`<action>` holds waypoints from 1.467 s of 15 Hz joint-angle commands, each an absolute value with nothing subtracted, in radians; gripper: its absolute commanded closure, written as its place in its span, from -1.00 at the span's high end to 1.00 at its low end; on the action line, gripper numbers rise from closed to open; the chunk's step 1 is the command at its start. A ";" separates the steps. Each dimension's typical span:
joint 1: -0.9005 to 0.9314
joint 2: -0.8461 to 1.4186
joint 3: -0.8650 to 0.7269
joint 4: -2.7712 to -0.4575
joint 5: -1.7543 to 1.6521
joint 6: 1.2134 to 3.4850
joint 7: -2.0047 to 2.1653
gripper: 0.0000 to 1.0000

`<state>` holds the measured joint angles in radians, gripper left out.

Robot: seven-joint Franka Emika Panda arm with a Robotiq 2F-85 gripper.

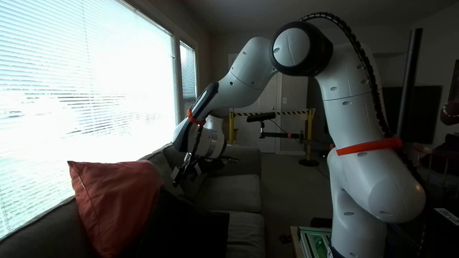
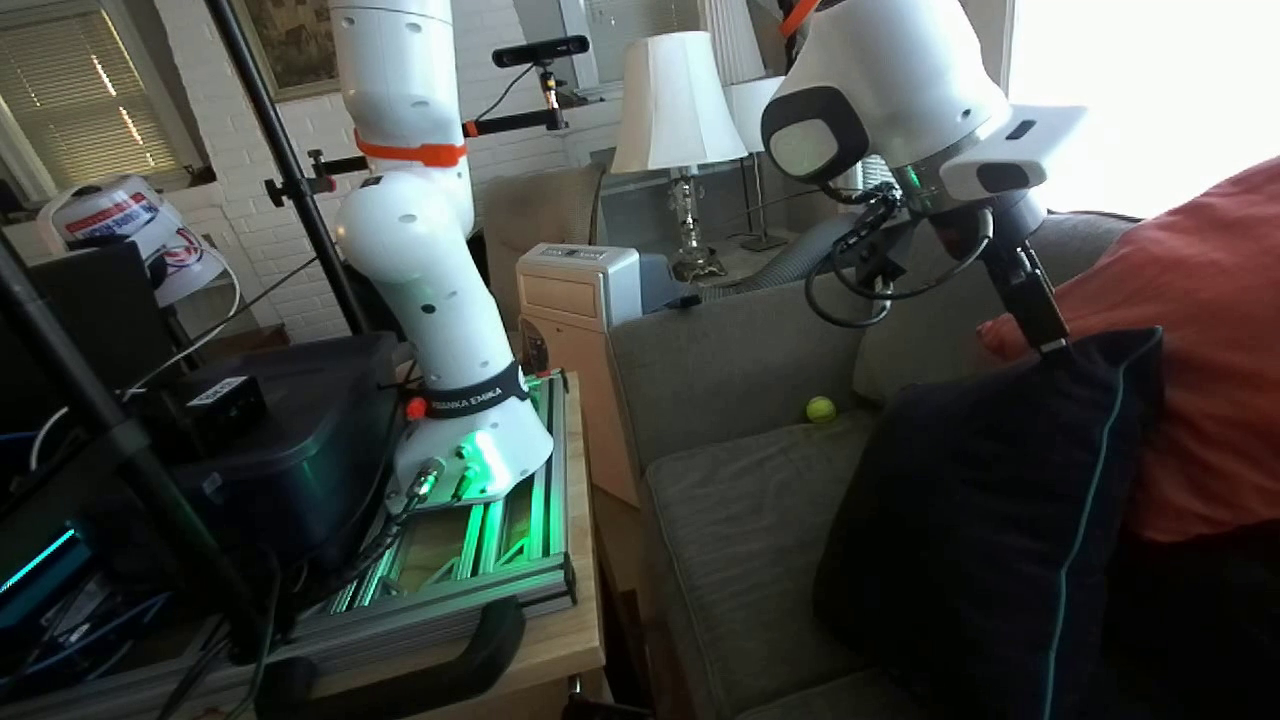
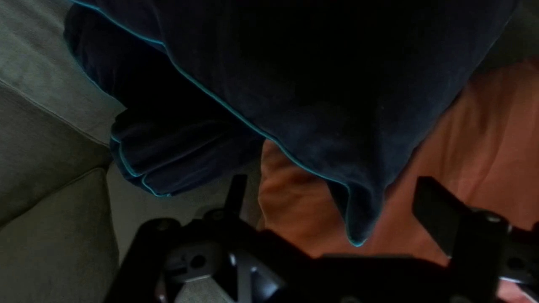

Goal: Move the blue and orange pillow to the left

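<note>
The blue and orange pillow (image 1: 114, 200) shows a coral-orange face and leans against the sofa back. It stands behind a dark navy cushion (image 2: 960, 520) with teal piping, which covers part of it in an exterior view. From above, orange fabric of the pillow (image 3: 303, 206) spreads under the jaws in the wrist view. My gripper (image 3: 332, 181) is open, its fingers wide apart, and the navy cushion's pointed corner lies in the gap as seen from the wrist. In an exterior view the gripper (image 2: 1050, 345) is at that cushion's top corner; whether it touches I cannot tell.
A grey sofa (image 2: 740, 360) runs below the arm, with a window and blinds (image 1: 107, 89) behind it. A tennis ball (image 2: 820, 409) rests on the seat near the armrest. Another dark teal-edged piece of fabric (image 3: 181, 151) lies left of the jaws in the wrist view.
</note>
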<state>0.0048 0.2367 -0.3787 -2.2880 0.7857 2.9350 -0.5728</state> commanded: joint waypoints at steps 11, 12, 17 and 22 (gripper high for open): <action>-0.196 0.443 -0.138 -2.071 1.210 2.961 -1.066 0.48; -0.206 0.456 -0.128 -2.058 1.232 2.960 -1.090 0.32; -0.207 0.492 -0.133 -2.049 1.231 2.934 -1.048 -0.48; -0.186 0.445 -0.200 -2.120 0.919 2.765 -0.757 -1.00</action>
